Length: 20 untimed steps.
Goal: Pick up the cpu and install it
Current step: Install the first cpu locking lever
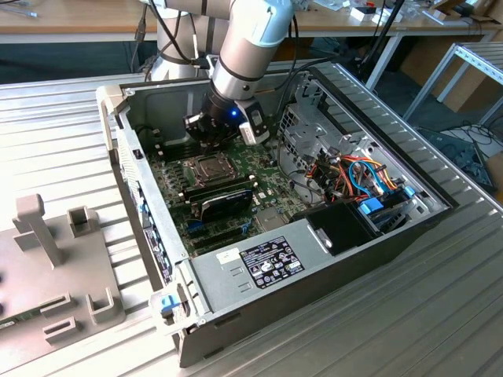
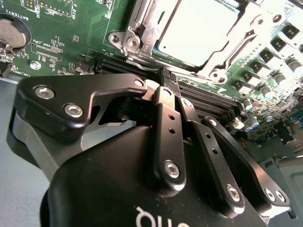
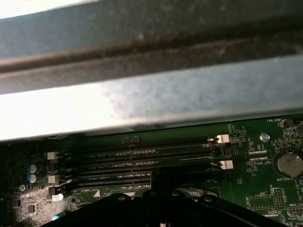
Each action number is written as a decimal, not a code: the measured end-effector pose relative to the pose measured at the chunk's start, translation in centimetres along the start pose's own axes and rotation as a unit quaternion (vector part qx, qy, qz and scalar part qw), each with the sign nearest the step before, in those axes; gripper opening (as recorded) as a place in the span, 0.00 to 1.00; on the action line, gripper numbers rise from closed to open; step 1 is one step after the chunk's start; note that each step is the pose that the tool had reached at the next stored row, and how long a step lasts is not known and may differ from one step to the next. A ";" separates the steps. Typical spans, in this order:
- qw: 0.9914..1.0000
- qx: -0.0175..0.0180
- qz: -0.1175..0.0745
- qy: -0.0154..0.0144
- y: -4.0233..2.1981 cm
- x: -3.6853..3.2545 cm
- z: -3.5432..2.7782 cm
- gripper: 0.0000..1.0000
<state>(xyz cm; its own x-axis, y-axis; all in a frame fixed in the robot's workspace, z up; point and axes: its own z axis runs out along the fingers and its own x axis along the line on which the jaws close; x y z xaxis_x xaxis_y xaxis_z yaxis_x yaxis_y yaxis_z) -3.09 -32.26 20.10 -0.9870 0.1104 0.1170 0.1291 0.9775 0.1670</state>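
Jaws: closed together, fingertips meeting, nothing between them. Gripper [image 2: 163,78] low over the motherboard [image 1: 236,208] inside the case [image 1: 377,236], at the memory slots [image 3: 147,163] just beyond the socket. Cpu [image 2: 196,30]: seated in the socket, silver top showing, metal frame [image 2: 142,33] around it, near the fingertips but apart.

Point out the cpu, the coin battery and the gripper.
cpu [image 2: 196,30], second wrist view, middle of its silver-grey top.
coin battery [image 3: 289,163], first wrist view, centre of its round face.
gripper [image 2: 163,75], second wrist view, at its fingertips.
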 end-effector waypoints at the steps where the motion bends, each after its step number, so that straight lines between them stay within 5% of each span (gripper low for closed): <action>1: 1.000 0.000 0.000 0.000 0.13 0.03 -0.05 0.11; 3: 1.000 0.000 0.000 0.000 0.94 0.12 0.06 0.11; 15: 1.000 0.000 0.000 0.000 1.19 0.42 -1.11 0.11; 20: 1.000 -0.003 -0.001 -0.003 1.08 1.97 -0.96 0.11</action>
<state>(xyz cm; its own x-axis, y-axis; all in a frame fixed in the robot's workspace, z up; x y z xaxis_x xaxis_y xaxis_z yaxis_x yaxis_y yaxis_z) -4.80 -31.17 21.45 -0.9878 0.1097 0.1103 0.1277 0.9767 0.1727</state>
